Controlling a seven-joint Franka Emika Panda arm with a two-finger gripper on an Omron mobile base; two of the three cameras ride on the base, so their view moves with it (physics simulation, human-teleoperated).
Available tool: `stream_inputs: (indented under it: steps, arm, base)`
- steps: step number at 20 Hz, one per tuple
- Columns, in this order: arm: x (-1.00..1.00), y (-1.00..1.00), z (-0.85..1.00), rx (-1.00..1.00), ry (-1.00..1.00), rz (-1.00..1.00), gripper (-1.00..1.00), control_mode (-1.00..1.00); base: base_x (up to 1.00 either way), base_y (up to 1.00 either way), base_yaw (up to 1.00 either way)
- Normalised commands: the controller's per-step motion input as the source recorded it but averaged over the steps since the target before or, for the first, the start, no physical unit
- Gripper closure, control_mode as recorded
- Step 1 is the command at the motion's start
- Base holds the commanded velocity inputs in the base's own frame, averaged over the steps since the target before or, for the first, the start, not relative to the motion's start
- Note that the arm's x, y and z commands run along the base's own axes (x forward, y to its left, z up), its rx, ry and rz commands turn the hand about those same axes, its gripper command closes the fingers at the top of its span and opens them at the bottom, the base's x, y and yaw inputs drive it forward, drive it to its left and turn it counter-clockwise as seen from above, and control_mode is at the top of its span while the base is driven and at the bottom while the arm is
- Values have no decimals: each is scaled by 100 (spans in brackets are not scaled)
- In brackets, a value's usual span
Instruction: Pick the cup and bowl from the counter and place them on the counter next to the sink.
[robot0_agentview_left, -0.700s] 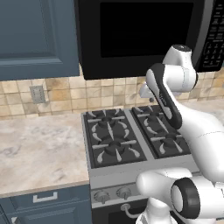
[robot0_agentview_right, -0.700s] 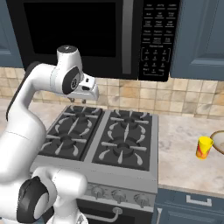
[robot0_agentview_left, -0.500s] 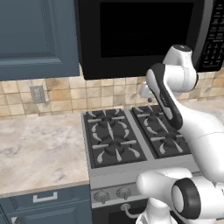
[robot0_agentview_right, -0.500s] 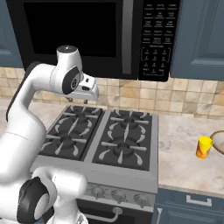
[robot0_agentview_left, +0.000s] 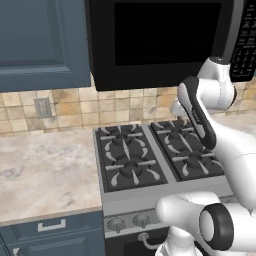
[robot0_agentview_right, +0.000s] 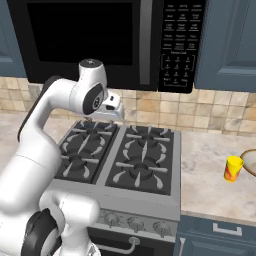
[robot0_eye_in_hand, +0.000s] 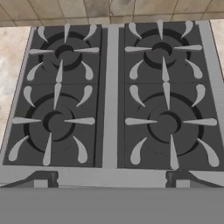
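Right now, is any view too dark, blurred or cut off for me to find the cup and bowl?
Right base view: evenly lit and sharp, the cup casts no visible shadow, and the bowl is cut off by the right edge. Left base view: clear, though the white arm blocks the right side. Hand view: slightly soft, looking down on the stovetop, no glare.

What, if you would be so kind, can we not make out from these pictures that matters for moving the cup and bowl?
- The bowl: in the right base view the right frame edge cuts it off, leaving a sliver of rim.
- The cup: too small in the right base view to tell whether anything is inside.
- The gripper: in the right base view the wrist hides its fingertips over the stovetop.
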Motion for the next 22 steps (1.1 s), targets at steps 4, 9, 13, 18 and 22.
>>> stream_inputs:
  steps: [4, 9, 13, 18, 22]
  arm:
    - [-24, -41, -27, 0, 0, -2, -100, -100]
    - [-24, -9, -15, -2, 1, -1, -100, -100]
    - [-2, -42, -4, -9, 0, 0, -100, -100]
    - [0, -58, 0, -10, 0, 0, -100, -100]
    - [1, -57, 0, -11, 0, 0, -100, -100]
  base:
    - [0, 0, 0]
    - [0, 0, 0]
    - [0, 0, 0]
    - [0, 0, 0]
    - [0, 0, 0]
